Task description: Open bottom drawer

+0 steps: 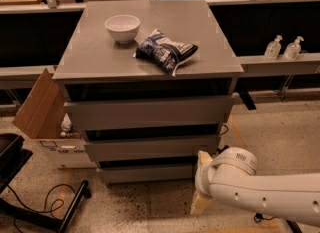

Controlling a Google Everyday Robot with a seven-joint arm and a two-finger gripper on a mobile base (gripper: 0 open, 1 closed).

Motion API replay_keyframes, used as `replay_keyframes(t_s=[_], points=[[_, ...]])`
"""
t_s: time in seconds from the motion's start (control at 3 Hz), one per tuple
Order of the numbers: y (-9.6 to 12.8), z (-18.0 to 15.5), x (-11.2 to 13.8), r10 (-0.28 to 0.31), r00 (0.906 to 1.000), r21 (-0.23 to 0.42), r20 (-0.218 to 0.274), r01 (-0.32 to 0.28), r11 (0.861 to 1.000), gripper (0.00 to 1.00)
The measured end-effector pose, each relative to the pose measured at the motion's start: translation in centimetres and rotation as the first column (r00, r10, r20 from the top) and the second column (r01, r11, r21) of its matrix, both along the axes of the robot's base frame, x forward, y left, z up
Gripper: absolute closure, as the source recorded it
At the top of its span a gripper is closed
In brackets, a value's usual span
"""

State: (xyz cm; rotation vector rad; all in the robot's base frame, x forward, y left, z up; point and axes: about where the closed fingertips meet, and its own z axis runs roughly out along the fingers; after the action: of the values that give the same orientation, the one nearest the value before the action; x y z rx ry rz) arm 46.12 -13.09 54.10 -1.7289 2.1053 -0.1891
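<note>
The grey cabinet (150, 112) has three drawer fronts stacked below its top. The bottom drawer (147, 173) is the lowest one, a flat grey handleless front just above the floor, with a dark gap over it. Its inside is hidden. My white arm (260, 189) comes in from the lower right. My gripper (202, 179) is the cream-coloured part at the arm's end, beside the right end of the bottom drawer and close to the floor.
A white bowl (122, 27) and a blue snack bag (166, 50) lie on the cabinet top. An open cardboard box (45, 119) stands left of the cabinet. A black base with cables (35, 204) is at the lower left. Two pump bottles (282, 48) stand on a ledge at right.
</note>
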Motion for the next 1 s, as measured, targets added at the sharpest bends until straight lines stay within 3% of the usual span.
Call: replay_keyframes(t_s=[0.33,0.67,1.0], points=[[2.4,-2.2,1.1,0.04,0.9991,-0.008,-0.017,-0.04,0.999,0.0],[6.2,-6.7,3.5,0.051,0.9981,0.048,-0.035,-0.049,0.998,0.0],[9.2,-12.6,5.8,0.049,0.997,0.062,-0.06,-0.045,0.997,0.0]])
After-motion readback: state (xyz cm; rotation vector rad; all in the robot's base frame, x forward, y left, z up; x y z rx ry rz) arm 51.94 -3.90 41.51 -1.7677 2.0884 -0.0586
